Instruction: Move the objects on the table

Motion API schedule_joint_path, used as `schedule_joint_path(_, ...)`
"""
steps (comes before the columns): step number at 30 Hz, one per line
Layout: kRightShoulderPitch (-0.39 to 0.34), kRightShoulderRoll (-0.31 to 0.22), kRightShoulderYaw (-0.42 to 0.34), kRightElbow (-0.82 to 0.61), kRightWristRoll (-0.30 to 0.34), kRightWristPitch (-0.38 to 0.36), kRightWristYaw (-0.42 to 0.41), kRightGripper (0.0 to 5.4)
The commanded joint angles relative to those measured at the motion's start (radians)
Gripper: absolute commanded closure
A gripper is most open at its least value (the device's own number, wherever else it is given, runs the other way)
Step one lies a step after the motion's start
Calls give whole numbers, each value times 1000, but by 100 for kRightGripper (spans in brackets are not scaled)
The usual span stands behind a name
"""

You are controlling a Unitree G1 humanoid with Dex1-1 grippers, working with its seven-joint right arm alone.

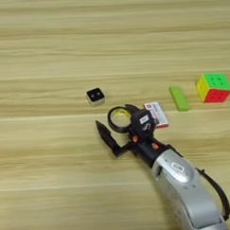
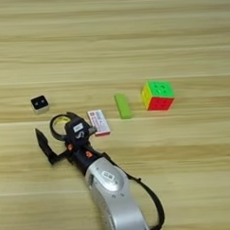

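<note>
Light-wood planking with horizontal grain forms the worktop point(image 1: 53, 186), which fills both views. Five small objects lie in a loose row across its middle. At the robot's left sits the tiny white cube with a black face point(image 1: 95, 96), standing apart from the rest. Next comes the black ring point(image 1: 119, 118), lying flat, with the white-and-red eraser point(image 1: 156, 114) near its right. Further right are the flat green bar point(image 1: 178, 98) and then the multicoloured puzzle cube point(image 1: 213, 88), green face up, red and yellow on its sides. The right claw point(image 1: 118, 124) reaches in from the lower right on a silver forearm point(image 1: 186, 189). Its two black fingers are spread wide: one finger overlaps the ring's right rim, the other points out on the bare wood below-left. It grasps nothing.
</note>
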Motion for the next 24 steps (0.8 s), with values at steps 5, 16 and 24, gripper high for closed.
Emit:
schedule_joint_path(5, 4, -13, -2, -91, 31, -48, 3, 4)
schedule_joint_path(16, 73, -73, 36, -188, 56, -10, 54, 4)
schedule_joint_path(24, 112, -114, 69, -208, 64, 17, 86, 4)
